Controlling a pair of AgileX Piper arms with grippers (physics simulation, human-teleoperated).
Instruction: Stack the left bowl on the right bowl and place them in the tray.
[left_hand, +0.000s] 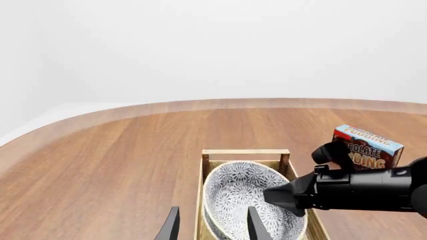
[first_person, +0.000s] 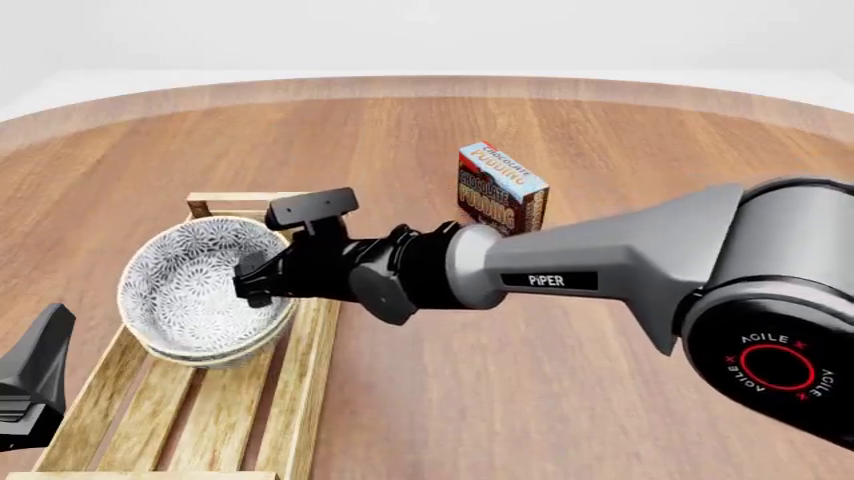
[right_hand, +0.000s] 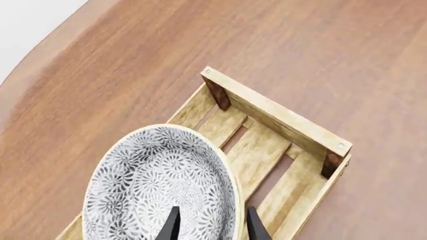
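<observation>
Right jaws astride the stacked bowls' (first_person: 200, 290) rim, inside the tray (first_person: 300, 385).

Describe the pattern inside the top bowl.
Fine light-grey speckle of small dashes on the white ceramic top bowl, clearest in the right wrist view.

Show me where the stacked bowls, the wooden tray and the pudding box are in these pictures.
stacked bowls (first_person: 187, 280): front view, patterned inside of the top bowl.
wooden tray (right_hand: 277, 116): right wrist view, top of its far end wall.
pudding box (first_person: 501, 187): front view, its printed front face.
</observation>
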